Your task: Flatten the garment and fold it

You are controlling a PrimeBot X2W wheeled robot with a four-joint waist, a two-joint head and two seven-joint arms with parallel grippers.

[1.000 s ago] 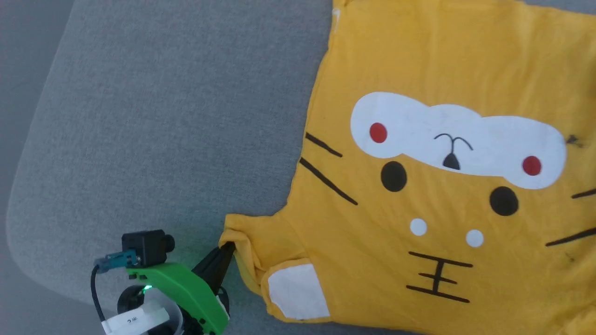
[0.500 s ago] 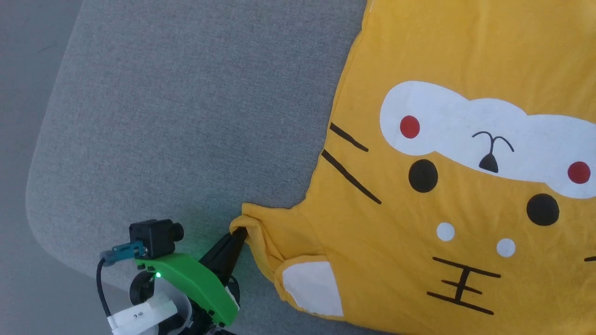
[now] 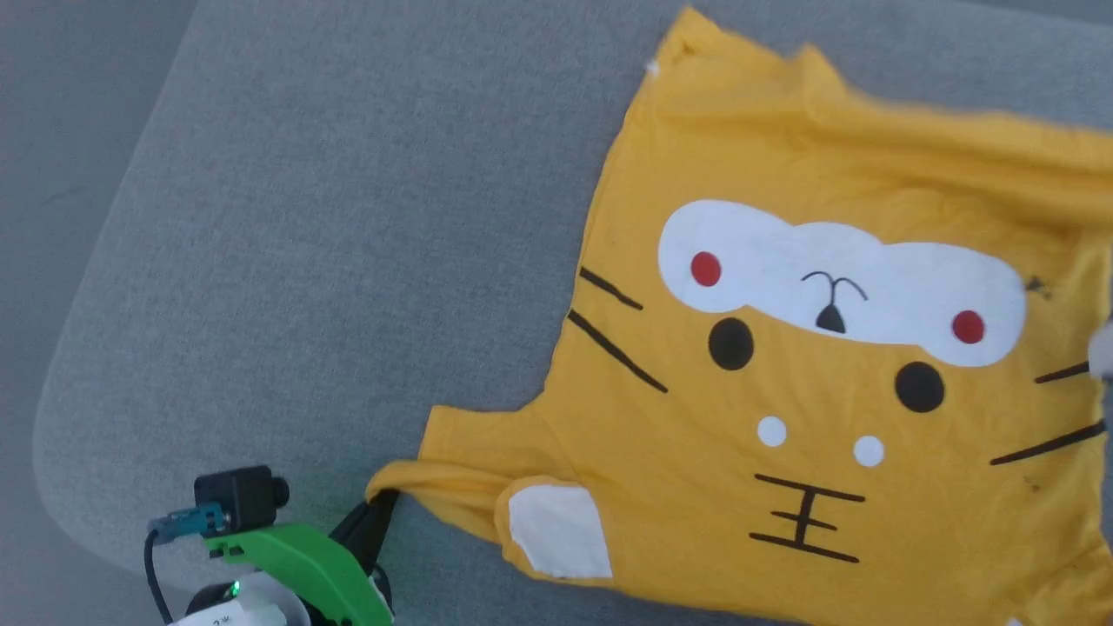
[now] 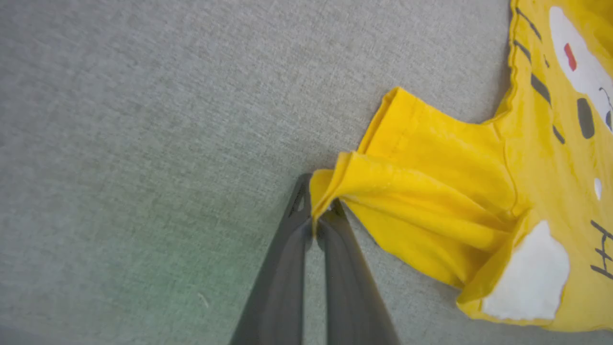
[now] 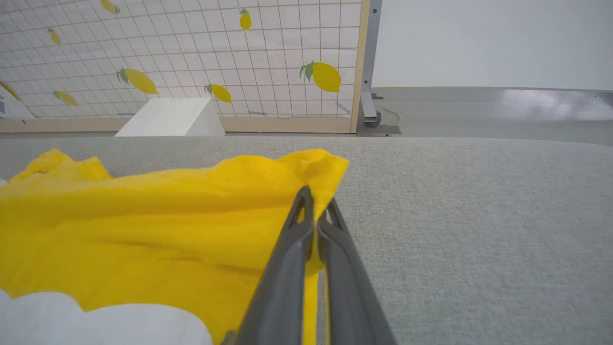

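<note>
The garment, a bright yellow T-shirt with a white, red and black cat-face print, lies face up on a grey padded surface. My left gripper is at the lower left, shut on the end of the near sleeve. In the left wrist view its fingertips pinch a folded bit of the sleeve, which is drawn into ridges. My right gripper is shut on an edge of the garment, and the cloth stands raised above the surface there. The far hem is rumpled.
The padded surface ends in a rounded corner at the lower left, with grey floor beyond. Past its far edge stand a lemon-printed grid panel and a white wedge-shaped block.
The head camera has shifted. My left gripper has drawn the sleeve out slightly toward the lower left, but it is still bunched in folds. The garment's far hem is now rumpled and lifted.
</note>
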